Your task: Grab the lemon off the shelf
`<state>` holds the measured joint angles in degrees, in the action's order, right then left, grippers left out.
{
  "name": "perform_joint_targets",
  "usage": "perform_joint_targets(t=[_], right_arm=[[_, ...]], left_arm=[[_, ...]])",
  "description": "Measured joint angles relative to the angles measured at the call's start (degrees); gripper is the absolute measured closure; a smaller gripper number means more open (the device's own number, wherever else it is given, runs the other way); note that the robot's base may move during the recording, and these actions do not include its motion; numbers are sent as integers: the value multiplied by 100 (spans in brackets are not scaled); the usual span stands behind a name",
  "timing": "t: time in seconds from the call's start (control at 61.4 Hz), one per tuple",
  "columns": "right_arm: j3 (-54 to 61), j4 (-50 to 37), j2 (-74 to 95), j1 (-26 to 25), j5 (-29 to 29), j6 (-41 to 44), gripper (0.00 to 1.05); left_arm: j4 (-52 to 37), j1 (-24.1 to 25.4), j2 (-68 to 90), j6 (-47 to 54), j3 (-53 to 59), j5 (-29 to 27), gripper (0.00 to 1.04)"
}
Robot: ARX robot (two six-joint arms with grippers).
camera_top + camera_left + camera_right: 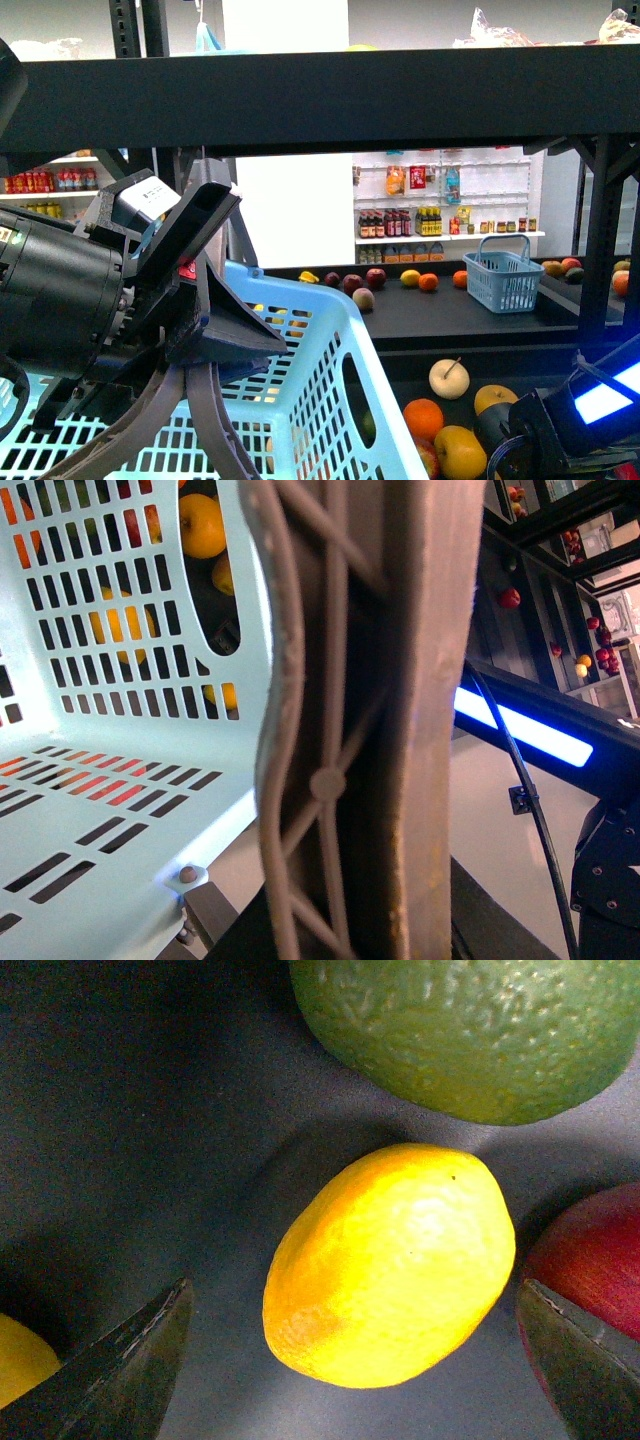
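The lemon (390,1265), bright yellow and oval, lies on the dark tray of the black shelf (120,1110). My right gripper (352,1285) is open, with one fingertip (140,1360) on each side of the lemon and neither touching it. In the front view the right arm (590,410) reaches low among fruit on the shelf's bottom tier, under the rack's black beam (300,95). My left gripper (200,330) is shut on the handle of a light blue basket (310,400). The basket's slotted wall (120,730) fills the left part of the left wrist view beside the handle.
A green bumpy fruit (470,1030), a red fruit (590,1260) and a yellow fruit (20,1360) lie close around the lemon. A pale stemmed fruit (449,378) and an orange (423,418) lie nearby. A small blue basket (503,278) stands on the middle tier.
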<state>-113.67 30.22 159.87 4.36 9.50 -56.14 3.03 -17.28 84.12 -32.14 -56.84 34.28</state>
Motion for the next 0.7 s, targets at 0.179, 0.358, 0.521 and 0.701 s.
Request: perform_joint_targets(t=[0.179,0.358,0.521,0.701], right_arm=[[-15,-101,111,-22,46,15,7],[17,-284,138,-20,42,70,23],[83,-404,133,-26,87,175,40],[448,-752,-57,-57,197,398,45]], left_arm=[[0,0,0,0,0,2,88],[0,0,0,0,0,0,88],[0,0,0,0,0,0,88],[0,0,0,0,0,0,88]])
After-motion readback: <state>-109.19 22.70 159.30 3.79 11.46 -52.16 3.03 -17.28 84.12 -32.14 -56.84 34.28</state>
